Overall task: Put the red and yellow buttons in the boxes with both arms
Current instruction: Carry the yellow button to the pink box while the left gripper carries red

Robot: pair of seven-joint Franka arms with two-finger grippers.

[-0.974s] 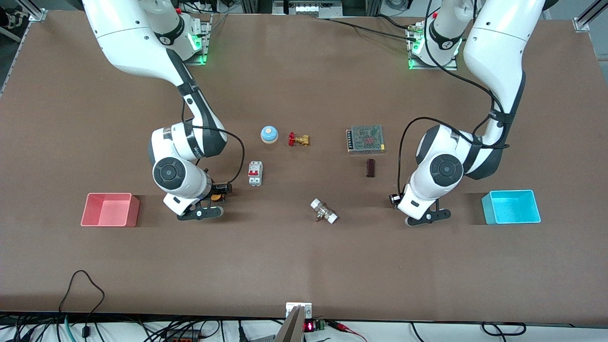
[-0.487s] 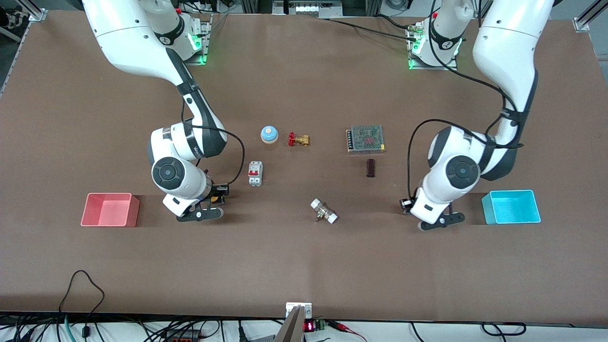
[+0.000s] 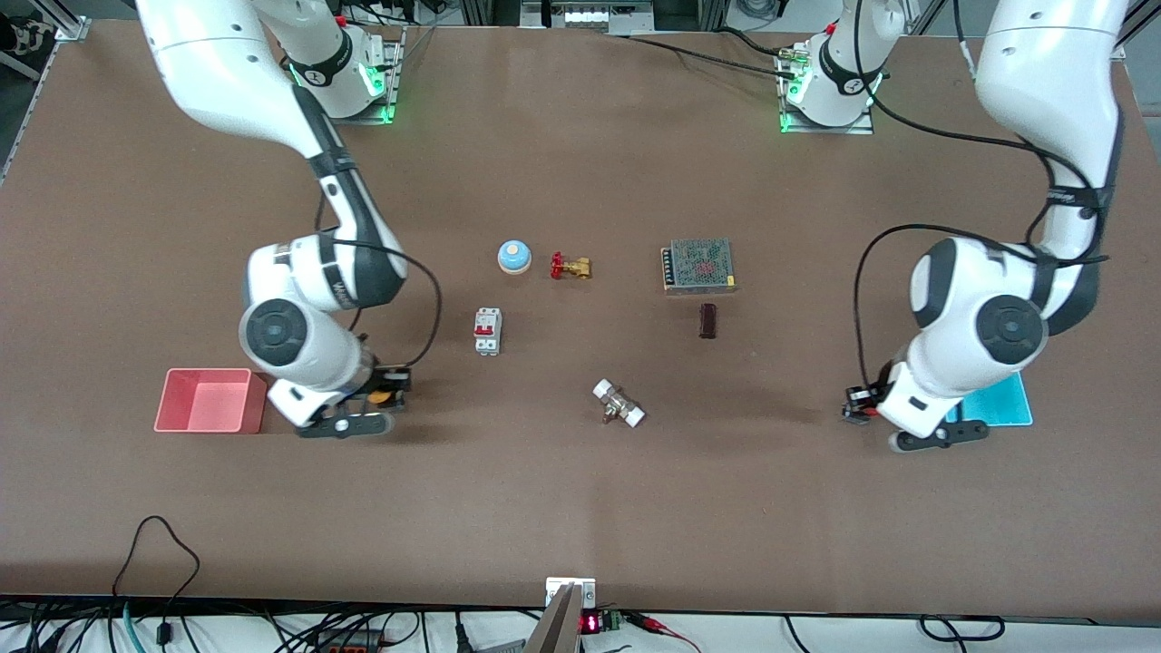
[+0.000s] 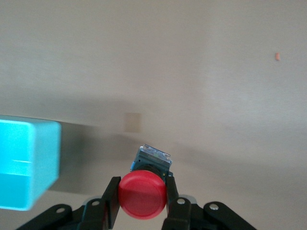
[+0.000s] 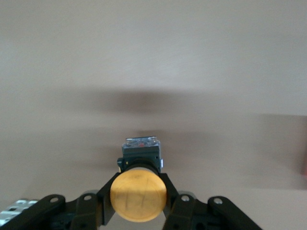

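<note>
My right gripper (image 3: 385, 392) is shut on the yellow button (image 3: 386, 396), over the bare table beside the pink box (image 3: 257, 404). In the right wrist view the yellow cap (image 5: 138, 194) sits between the black fingers (image 5: 106, 203) with its dark base pointing away. My left gripper (image 3: 855, 406) is shut on the red button (image 4: 142, 195), over the table beside the cyan box (image 3: 1018, 401), which the left arm partly hides. The left wrist view shows the cyan box (image 4: 26, 163) off to one side of the gripper (image 4: 142, 203).
Mid-table lie a blue-domed bell (image 3: 513, 257), a brass valve with a red handle (image 3: 570, 267), a white breaker switch (image 3: 487, 331), a mesh-topped metal unit (image 3: 698, 265), a small dark block (image 3: 707, 320) and a white fitting (image 3: 619, 404).
The right gripper has carried the yellow button toward the pink box. The left gripper has carried the red button toward the cyan box, and the left arm now covers part of it.
</note>
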